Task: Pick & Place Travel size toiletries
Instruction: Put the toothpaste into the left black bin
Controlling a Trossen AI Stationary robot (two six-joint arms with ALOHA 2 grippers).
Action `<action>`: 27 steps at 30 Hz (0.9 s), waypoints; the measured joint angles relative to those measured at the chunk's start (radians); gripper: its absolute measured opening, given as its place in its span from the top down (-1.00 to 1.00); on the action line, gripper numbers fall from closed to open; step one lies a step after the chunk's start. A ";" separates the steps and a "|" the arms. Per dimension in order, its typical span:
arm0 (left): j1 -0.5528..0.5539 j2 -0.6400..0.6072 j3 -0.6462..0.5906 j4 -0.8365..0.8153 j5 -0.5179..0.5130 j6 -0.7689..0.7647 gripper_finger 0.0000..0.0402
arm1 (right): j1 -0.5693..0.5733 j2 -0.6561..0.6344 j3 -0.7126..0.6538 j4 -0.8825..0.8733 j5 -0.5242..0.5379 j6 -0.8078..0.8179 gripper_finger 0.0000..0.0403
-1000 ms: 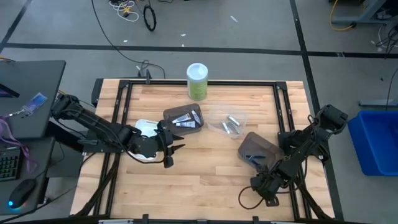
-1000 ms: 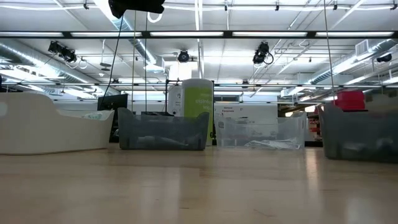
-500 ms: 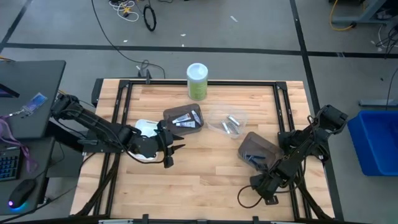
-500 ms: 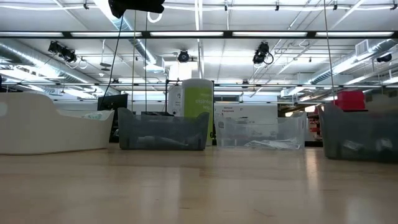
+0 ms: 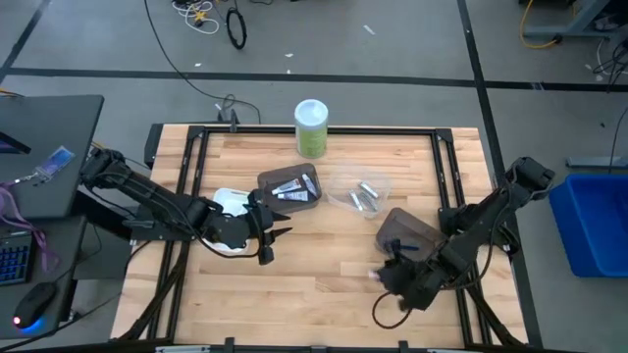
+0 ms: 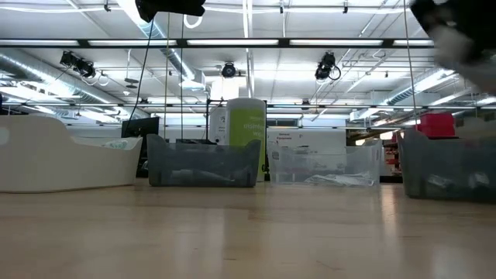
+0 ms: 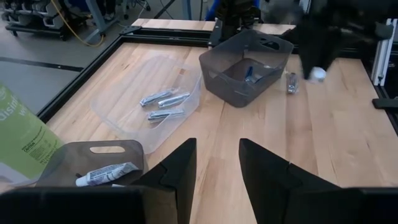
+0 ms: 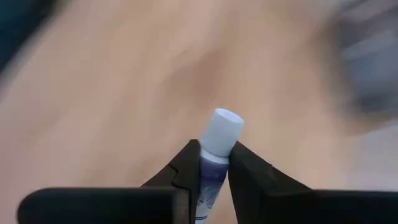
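Note:
My right gripper (image 8: 214,155) is shut on a small white tube (image 8: 221,130) with a white cap and blue marks. It hangs above the table's near right part (image 5: 388,277), next to the grey bin (image 5: 404,233). More tubes lie in the dark tray (image 5: 291,186), and silvery packets in the clear tray (image 5: 360,194). One silvery packet (image 7: 291,82) lies on the wood beside the grey bin (image 7: 245,65). My left gripper (image 7: 216,168) waits open above the table's left part (image 5: 272,231), holding nothing. My right gripper pinches the tube's body just below the cap (image 8: 211,163) between its two fingers. The tube lies along the fingers, with its cap sticking out past their tips. The fingers slant downward, and the tube is lifted clear of the table.
A tall green canister (image 5: 312,127) with a white lid stands at the far edge. A white tray (image 5: 230,201) lies partly under my left arm. The near middle of the wooden table (image 5: 314,294) is bare wood. Black frame rails run along both sides.
My right gripper has risen from low over the table by the grey bin and swung toward the table's left, turning as it went. It now shows blurred at the top right of the low view. The tube is clear of the table.

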 joint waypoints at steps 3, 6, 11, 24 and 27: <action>0.000 0.000 0.000 0.000 -0.001 -0.001 0.36 | -0.040 0.000 0.000 0.122 0.393 -0.065 0.66; 0.000 0.000 0.000 0.000 -0.002 -0.002 0.36 | -0.113 0.004 -0.026 0.270 0.735 -0.079 0.65; 0.000 0.000 0.000 0.000 -0.002 -0.003 0.36 | -0.291 0.004 -0.071 0.512 0.862 -0.047 0.64; 0.006 0.000 0.000 0.037 -0.129 -0.114 0.36 | -0.522 0.005 -0.078 0.930 0.251 -0.348 0.63; 0.034 0.029 0.000 0.069 -0.152 -0.180 0.36 | -0.527 0.005 -0.078 0.976 0.252 -0.421 0.63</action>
